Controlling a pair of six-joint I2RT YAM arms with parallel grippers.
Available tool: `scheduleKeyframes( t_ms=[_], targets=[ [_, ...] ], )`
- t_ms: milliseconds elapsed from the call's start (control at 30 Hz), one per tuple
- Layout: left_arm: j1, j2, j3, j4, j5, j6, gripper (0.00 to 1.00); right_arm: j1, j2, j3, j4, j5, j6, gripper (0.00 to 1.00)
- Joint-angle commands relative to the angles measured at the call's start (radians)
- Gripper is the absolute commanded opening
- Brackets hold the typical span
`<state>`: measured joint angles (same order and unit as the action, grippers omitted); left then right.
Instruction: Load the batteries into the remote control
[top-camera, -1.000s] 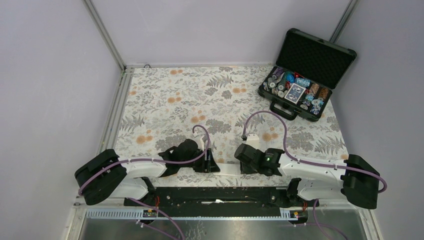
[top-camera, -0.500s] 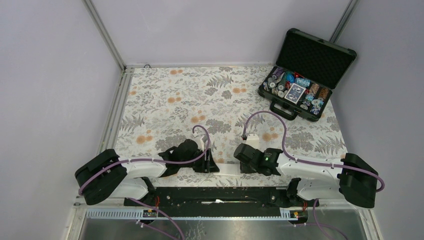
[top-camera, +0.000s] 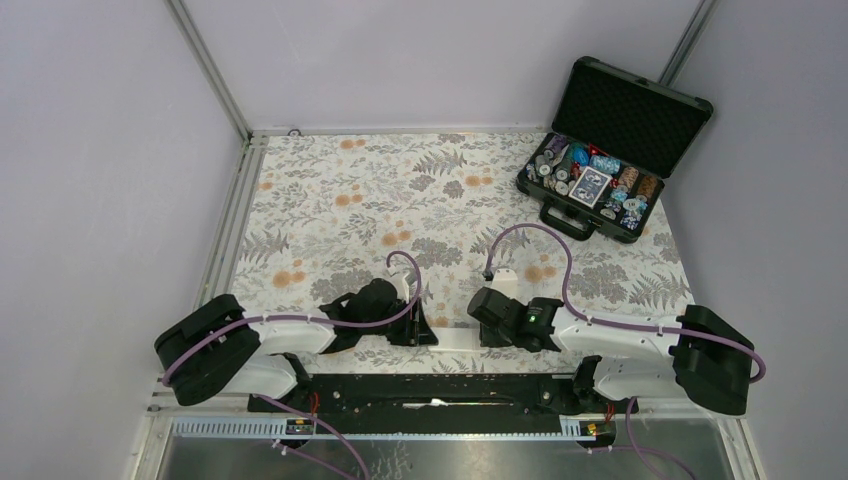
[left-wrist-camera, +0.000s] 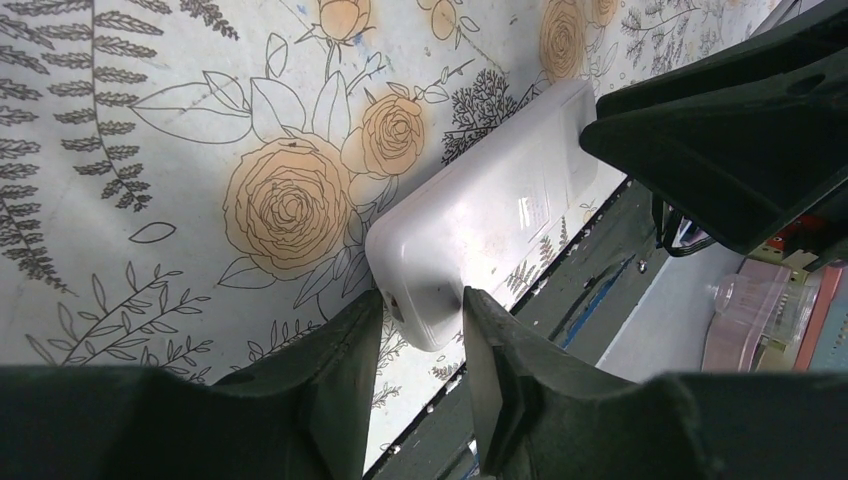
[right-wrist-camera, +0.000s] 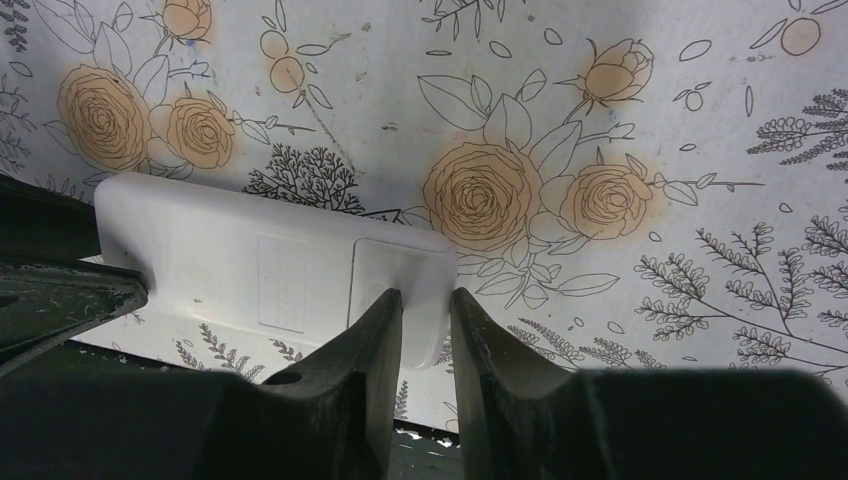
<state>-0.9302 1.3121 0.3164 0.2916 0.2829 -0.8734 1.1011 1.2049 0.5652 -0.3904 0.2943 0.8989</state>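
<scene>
Remote (top-camera: 455, 337) lies back-up on bench (top-camera: 330, 200); left pincer (left-wrist-camera: 415, 375) and right pincer (right-wrist-camera: 427, 350) straddle its ends, grip unclear.

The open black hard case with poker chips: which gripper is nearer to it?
Right. The right gripper sits near the front edge, diagonally in front of the open black hard case; the left gripper is further left.

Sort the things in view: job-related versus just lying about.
Job: remote control, back up at the near edge; left end effector and right end effector, one at each end. No batteries visible.
Lying about: open black case, with poker chips and card deck inside.
</scene>
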Motion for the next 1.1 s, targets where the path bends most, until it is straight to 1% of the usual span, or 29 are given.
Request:
scheduleKeyframes(
  t_ms=[0,300,433,500,633,733,900,933,1067],
  targets=[
    [-0.010,0.048,-0.017,-0.085,-0.016,0.019,0.40,-0.007,0.010,-0.024,0.054,-0.026,0.011,0.31],
    [-0.012,0.080,-0.004,-0.069,-0.006,0.014,0.38,-0.007,0.027,-0.059,0.134,-0.116,0.006,0.30],
    [-0.018,0.099,0.004,-0.060,-0.003,0.013,0.37,-0.007,0.030,-0.098,0.225,-0.204,0.009,0.25],
    [-0.021,0.111,0.007,-0.052,0.002,0.009,0.36,-0.006,0.040,-0.110,0.253,-0.227,0.008,0.25],
    [-0.024,0.121,0.012,-0.050,-0.001,0.005,0.36,-0.007,0.055,-0.097,0.247,-0.234,-0.010,0.25],
    [-0.024,0.104,0.015,-0.076,-0.016,0.012,0.36,-0.007,0.037,-0.065,0.181,-0.187,-0.035,0.25],
    [-0.024,0.048,0.044,-0.216,-0.116,0.045,0.50,-0.007,0.002,-0.009,0.061,-0.107,-0.086,0.28],
    [-0.025,0.035,0.050,-0.245,-0.136,0.050,0.53,-0.006,-0.001,0.000,0.045,-0.099,-0.095,0.30],
    [-0.024,-0.019,0.065,-0.340,-0.204,0.061,0.57,-0.007,-0.016,0.037,-0.008,-0.076,-0.137,0.40]
  ],
)
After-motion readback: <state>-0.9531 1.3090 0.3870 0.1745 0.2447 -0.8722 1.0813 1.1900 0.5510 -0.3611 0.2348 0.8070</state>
